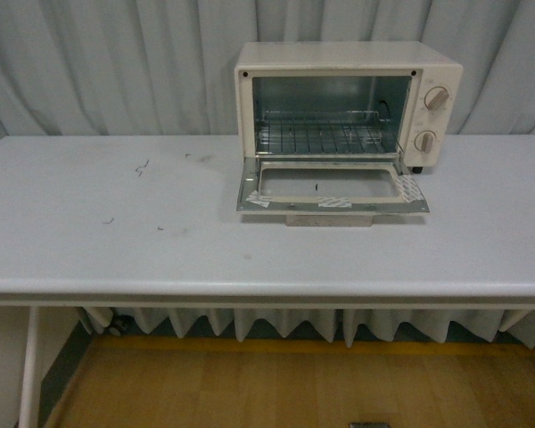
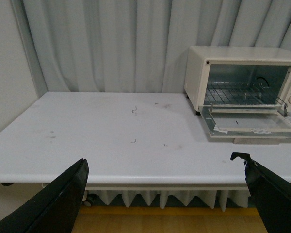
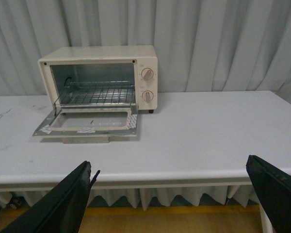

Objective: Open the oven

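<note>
The cream oven [image 1: 348, 102] stands at the back of the white table [image 1: 116, 232], right of centre. Its glass-windowed door [image 1: 332, 187] lies folded down flat on the table, and the wire rack [image 1: 325, 135] shows inside. Two beige knobs [image 1: 437, 98] sit on its right panel. In the left wrist view the oven [image 2: 242, 82] is far off, beyond my open left gripper [image 2: 165, 167]. The right wrist view shows the oven [image 3: 99, 80] with its door [image 3: 89, 122] down, well beyond my open right gripper [image 3: 169, 170]. Both grippers hang in front of the table's near edge, holding nothing. Neither arm shows in the front view.
Grey curtains [image 1: 116, 62] hang behind the table. Small dark marks [image 1: 141, 167] dot the tabletop left of the oven. A wooden floor [image 1: 276, 383] lies below the near table edge [image 1: 267, 299], and a white table leg [image 1: 27, 366] stands at the lower left.
</note>
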Robot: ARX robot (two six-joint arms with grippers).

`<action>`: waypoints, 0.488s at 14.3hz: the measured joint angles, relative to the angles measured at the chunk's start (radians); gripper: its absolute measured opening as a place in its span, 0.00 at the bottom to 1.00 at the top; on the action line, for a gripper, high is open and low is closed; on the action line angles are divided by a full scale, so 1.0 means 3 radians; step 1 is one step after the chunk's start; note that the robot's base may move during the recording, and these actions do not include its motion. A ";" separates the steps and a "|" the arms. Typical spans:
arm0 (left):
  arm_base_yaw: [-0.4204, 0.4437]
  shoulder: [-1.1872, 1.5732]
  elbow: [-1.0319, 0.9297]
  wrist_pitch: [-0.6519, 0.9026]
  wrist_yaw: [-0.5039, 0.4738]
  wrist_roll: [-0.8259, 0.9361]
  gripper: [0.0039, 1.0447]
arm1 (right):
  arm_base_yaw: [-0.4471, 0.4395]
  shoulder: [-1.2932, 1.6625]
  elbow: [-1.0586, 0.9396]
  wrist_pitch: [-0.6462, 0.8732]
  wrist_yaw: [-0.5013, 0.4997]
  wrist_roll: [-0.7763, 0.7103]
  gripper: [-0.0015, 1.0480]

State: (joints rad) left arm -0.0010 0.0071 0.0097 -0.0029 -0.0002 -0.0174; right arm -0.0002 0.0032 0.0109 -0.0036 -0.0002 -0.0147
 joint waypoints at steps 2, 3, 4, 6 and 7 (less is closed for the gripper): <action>0.0000 0.0000 0.0000 0.0000 0.0001 0.0001 0.94 | 0.0000 0.0000 0.0000 0.0000 0.0001 0.0000 0.94; 0.0000 0.0000 0.0000 0.0000 0.0000 0.0001 0.94 | 0.0000 0.0000 0.0000 0.0000 0.0000 0.0000 0.94; 0.0000 0.0000 0.0000 0.0000 0.0001 0.0001 0.94 | 0.0000 0.0000 0.0000 0.0000 0.0001 0.0000 0.94; 0.0000 0.0000 0.0000 0.0000 0.0001 0.0001 0.94 | 0.0000 0.0000 0.0000 0.0000 0.0000 0.0000 0.94; 0.0000 0.0000 0.0000 0.0000 0.0000 0.0001 0.94 | 0.0000 0.0000 0.0000 0.0000 0.0000 0.0000 0.94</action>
State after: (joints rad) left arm -0.0010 0.0071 0.0097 -0.0029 -0.0002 -0.0170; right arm -0.0002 0.0032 0.0109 -0.0036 -0.0002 -0.0147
